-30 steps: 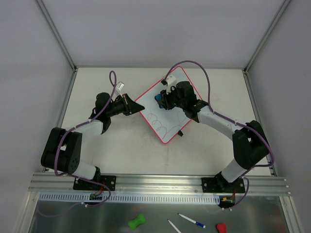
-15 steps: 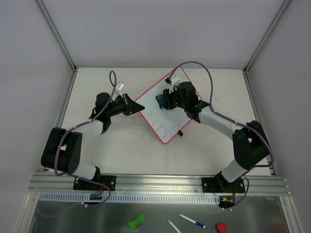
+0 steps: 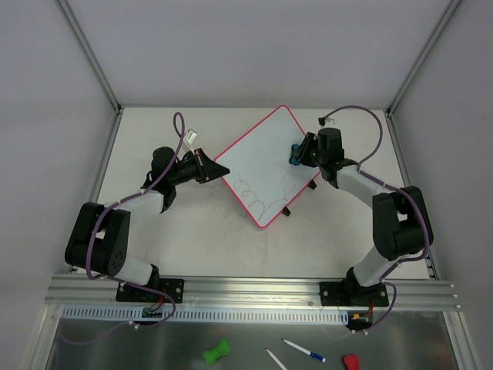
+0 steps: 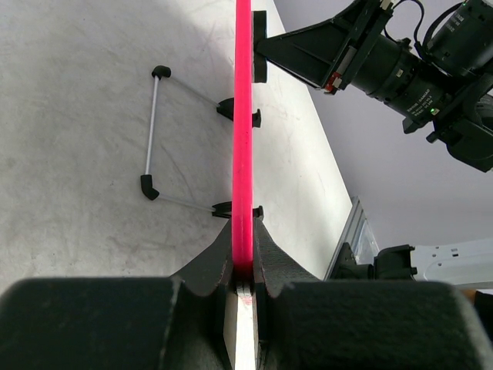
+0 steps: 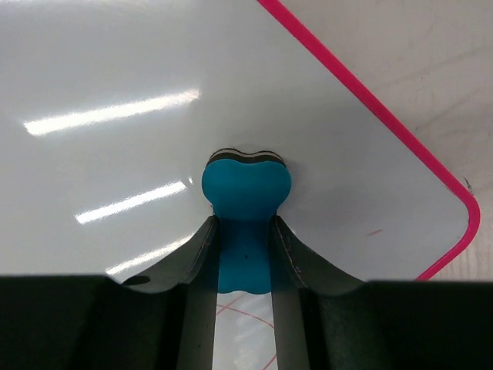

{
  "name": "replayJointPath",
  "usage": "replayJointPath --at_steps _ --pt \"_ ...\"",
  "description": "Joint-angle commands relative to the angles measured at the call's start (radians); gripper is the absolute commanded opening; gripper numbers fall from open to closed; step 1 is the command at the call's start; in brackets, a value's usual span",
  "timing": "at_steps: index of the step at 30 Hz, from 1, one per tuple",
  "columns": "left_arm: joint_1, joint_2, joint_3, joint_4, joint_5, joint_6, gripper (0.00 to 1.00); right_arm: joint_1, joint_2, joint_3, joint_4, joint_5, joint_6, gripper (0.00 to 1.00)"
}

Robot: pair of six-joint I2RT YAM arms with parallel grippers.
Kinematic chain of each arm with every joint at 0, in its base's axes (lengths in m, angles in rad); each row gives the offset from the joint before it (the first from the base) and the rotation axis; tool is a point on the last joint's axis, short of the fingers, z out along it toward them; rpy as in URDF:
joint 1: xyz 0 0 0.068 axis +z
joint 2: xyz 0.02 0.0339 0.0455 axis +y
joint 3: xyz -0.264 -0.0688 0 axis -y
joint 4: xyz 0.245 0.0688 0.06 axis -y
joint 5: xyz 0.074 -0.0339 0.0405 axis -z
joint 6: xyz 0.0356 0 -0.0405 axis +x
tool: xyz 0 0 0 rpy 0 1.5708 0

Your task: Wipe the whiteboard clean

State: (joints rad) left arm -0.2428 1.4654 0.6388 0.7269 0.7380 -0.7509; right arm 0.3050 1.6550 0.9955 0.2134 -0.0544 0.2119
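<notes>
The whiteboard (image 3: 262, 158) sits cornerwise on the table (image 3: 185, 239), with faint loops low on its face. The left gripper (image 3: 211, 168) is clamped on its left rim. The right gripper (image 3: 300, 153) pinches a blue eraser (image 5: 246, 179) against it. The board looks thin, stiff, light and slick, so the rim is the best hold.

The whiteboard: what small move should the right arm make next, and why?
Probably sweep the eraser down toward the near corner of the whiteboard. The right gripper holds it against the board near the right edge, but looping scribbles lie lower down, unerased. The left gripper clamps the rim, so the board should hold.
</notes>
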Motion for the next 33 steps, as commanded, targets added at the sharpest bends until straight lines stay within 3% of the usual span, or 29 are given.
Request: replayJointPath --at_steps 1,8,20,33 --pt "-0.016 -0.005 -0.007 0.045 0.054 0.067 0.00 0.009 0.058 -0.054 -0.126 0.090 0.020 0.00" --pt "-0.016 -0.001 -0.005 0.046 0.054 0.065 0.00 0.046 -0.020 -0.083 -0.003 -0.054 -0.078 0.00" --pt "-0.018 0.001 -0.002 0.046 0.055 0.059 0.00 0.315 -0.086 0.015 -0.034 -0.180 -0.399 0.00" --pt "-0.016 0.007 -0.002 0.046 0.052 0.051 0.00 0.621 -0.107 0.003 -0.144 -0.088 -0.664 0.00"
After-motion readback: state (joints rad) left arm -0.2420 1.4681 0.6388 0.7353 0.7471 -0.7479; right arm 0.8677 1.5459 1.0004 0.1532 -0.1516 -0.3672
